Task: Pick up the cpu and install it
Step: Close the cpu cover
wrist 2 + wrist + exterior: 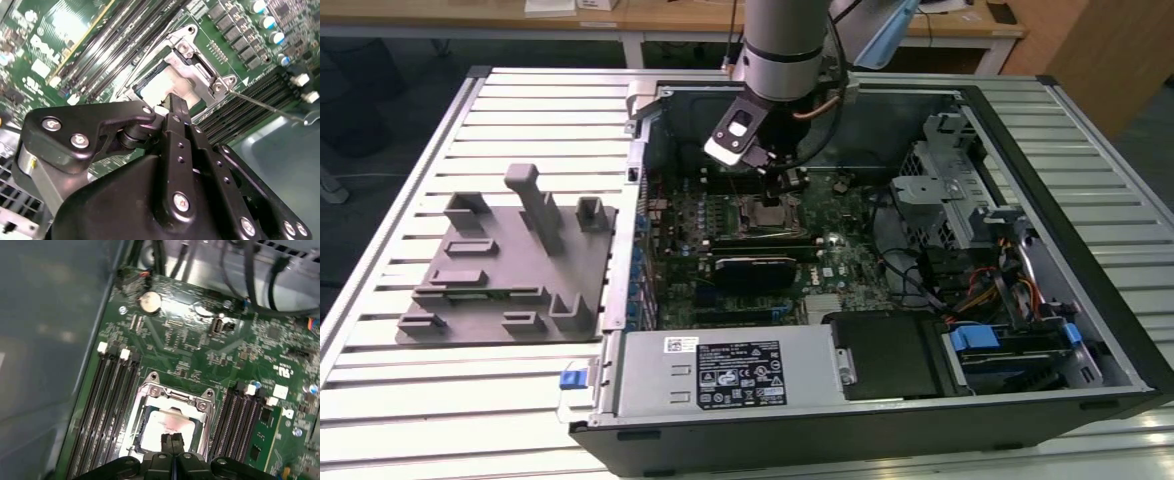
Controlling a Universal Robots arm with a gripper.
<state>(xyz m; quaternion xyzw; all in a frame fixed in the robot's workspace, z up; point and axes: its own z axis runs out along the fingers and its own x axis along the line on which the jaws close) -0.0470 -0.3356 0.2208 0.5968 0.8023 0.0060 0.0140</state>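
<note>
The cpu (161, 424), a flat silvery-white square, lies inside the metal-framed socket (150, 392) on the green motherboard (200, 350). In the second wrist view the cpu (157, 86) sits in the same socket (200, 82), just past the fingertips. My gripper (172, 441) hovers close above the chip's near edge with both black fingers pressed together and nothing between them. The gripper (176, 106) also looks shut in the second wrist view. In the exterior view the gripper (771, 168) hangs inside the open computer case, above the socket (770, 212).
Memory slots (107, 400) flank the socket on both sides. The open computer case (1067, 330) holds cables, a drive cage (947, 190) and a power supply (720, 375). A grey plastic tray (507, 270) with upright posts stands on the slatted table at the exterior view's left.
</note>
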